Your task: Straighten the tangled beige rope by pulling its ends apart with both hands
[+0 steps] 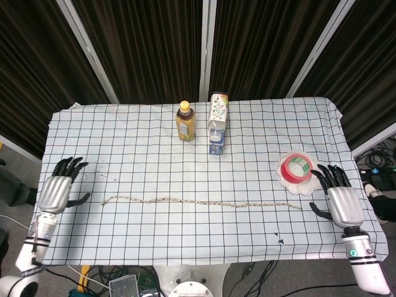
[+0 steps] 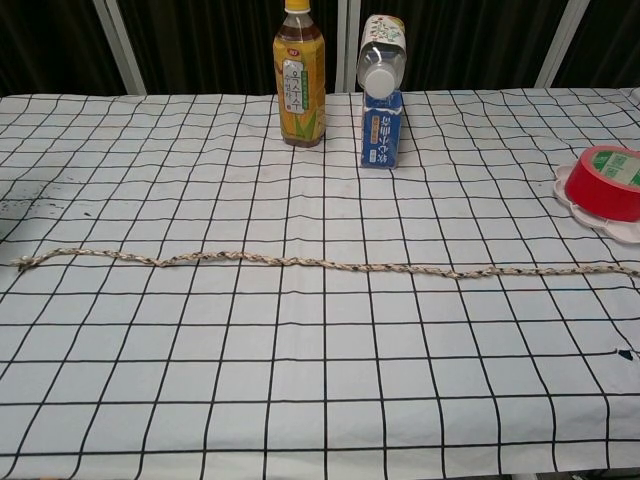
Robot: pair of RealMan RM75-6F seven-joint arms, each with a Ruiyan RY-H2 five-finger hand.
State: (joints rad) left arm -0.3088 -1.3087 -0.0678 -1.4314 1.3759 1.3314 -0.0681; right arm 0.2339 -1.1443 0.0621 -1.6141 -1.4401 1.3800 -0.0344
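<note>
The beige rope (image 1: 201,202) lies nearly straight across the checked tablecloth, running left to right; in the chest view the rope (image 2: 320,264) spans almost the whole width. My left hand (image 1: 56,190) hovers at the table's left edge, fingers spread, holding nothing, clear of the rope's left end. At the right edge my right hand (image 1: 340,199) is also spread and empty, a little beyond the rope's right end. Neither hand shows in the chest view.
A yellow tea bottle (image 1: 185,121) and a blue-and-white carton (image 1: 216,124) with a clear bottle stand at the back centre. A red tape roll (image 1: 297,169) on a white dish sits at the right, close to my right hand. The checked tablecloth (image 1: 154,154) covers the table.
</note>
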